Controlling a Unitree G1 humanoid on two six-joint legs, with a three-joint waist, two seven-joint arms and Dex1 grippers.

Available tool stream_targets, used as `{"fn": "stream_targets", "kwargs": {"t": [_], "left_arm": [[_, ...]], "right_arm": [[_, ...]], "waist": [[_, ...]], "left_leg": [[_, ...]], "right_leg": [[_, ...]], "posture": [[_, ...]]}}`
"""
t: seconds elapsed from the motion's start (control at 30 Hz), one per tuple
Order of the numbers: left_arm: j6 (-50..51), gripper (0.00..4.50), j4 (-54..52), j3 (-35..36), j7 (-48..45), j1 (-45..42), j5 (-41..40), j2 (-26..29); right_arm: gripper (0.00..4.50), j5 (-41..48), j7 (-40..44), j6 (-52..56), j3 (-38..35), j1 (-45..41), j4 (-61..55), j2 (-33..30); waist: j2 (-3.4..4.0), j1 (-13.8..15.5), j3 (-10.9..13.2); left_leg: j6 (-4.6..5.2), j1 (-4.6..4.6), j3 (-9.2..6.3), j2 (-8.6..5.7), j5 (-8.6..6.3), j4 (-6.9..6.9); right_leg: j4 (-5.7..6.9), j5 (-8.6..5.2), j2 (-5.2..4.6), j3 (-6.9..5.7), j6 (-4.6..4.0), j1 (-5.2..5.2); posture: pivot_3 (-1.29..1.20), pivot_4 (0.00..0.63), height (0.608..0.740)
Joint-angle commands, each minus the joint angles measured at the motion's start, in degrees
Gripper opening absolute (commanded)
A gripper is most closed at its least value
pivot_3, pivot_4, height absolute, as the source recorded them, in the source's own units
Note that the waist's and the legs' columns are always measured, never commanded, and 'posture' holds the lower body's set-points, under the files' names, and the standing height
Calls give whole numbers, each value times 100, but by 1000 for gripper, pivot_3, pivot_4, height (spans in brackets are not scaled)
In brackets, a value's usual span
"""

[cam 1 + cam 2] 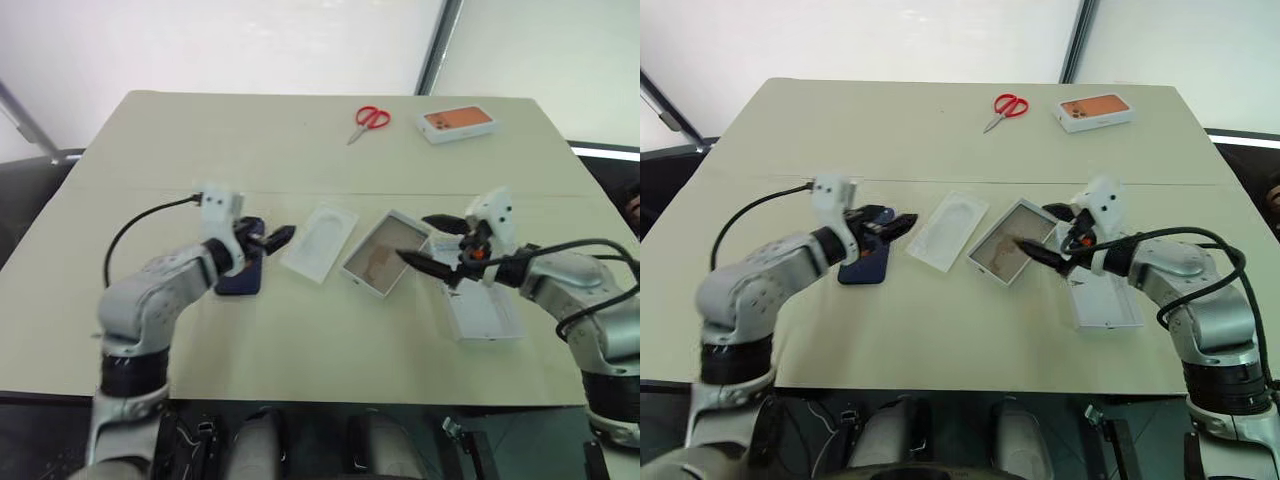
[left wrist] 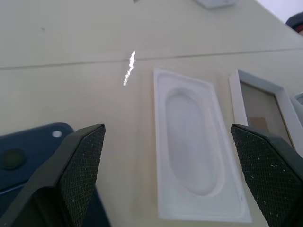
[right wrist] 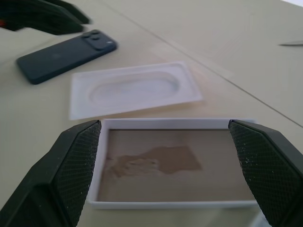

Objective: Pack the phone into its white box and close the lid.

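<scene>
Beige tabletop point(image 1: 300, 150) with packing parts laid out, neither gripper holding anything.
From left: left gripper point(image 1: 268, 238), jaws wide and empty, poised directly over the phone point(image 3: 64, 56), whose long axis runs front to back; insert point(image 1: 320, 242); white box point(image 1: 385, 253), empty; right gripper point(image 1: 432, 243), likewise wide, above the box. Judged: the left arm is nearer the phone.

We see a pale beige desk point(image 1: 300, 140) crossed by a faint seam, bright white panels point(image 1: 250, 40) behind it split by a dark post point(image 1: 438, 45), dark floor at its corners.
</scene>
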Motion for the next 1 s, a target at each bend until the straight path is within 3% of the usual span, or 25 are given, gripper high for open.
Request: {"fn": "stream_targets", "kwargs": {"t": [0.03,0.2,0.5,0.6,0.83,1.0], "left_arm": [[485,4457,543,-35,271,-517,111,-232],[942,4457,1240,1,346,-1128,133,-556],[1395,4457,1908,-278,130,-1496,385,-571],[1434,3604,2027,-169,117,-1537,419,-611],[1470,25,2015,202,217,-1518,474,-625],[748,25,1636,418,254,-1410,567,-617]], "right_arm": [[4500,132,70,24,149,-62,-485,-6],[4500,196,110,95,305,65,-822,-66],[4500,86,73,48,351,345,-1054,-124],[4500,44,42,11,370,359,-1036,-105],[4500,-71,13,-106,489,366,-962,-34],[4500,-60,8,-141,508,357,-944,-28]], "waist": [[0,-4,0],[-2,10,1],[-2,10,1],[-2,13,1],[-3,10,1],[-3,2,1]], "left_leg": [[0,0,0,0,0,0],[-2,-1,-1,0,1,1],[-3,-4,-3,-2,2,9],[-3,-4,-3,-2,2,12],[-3,-5,-3,-2,2,14],[-3,-4,-3,-1,2,16]], "right_leg": [[0,0,0,0,0,0],[0,0,0,-1,0,-1],[3,0,0,-2,1,-1],[3,-1,0,-2,1,-1],[5,-1,0,-2,1,-1],[6,-1,0,-1,1,0]], "posture": [[0,150,728],[0,150,728],[0,150,728],[0,150,728],[0,150,728],[0,150,728]]}}
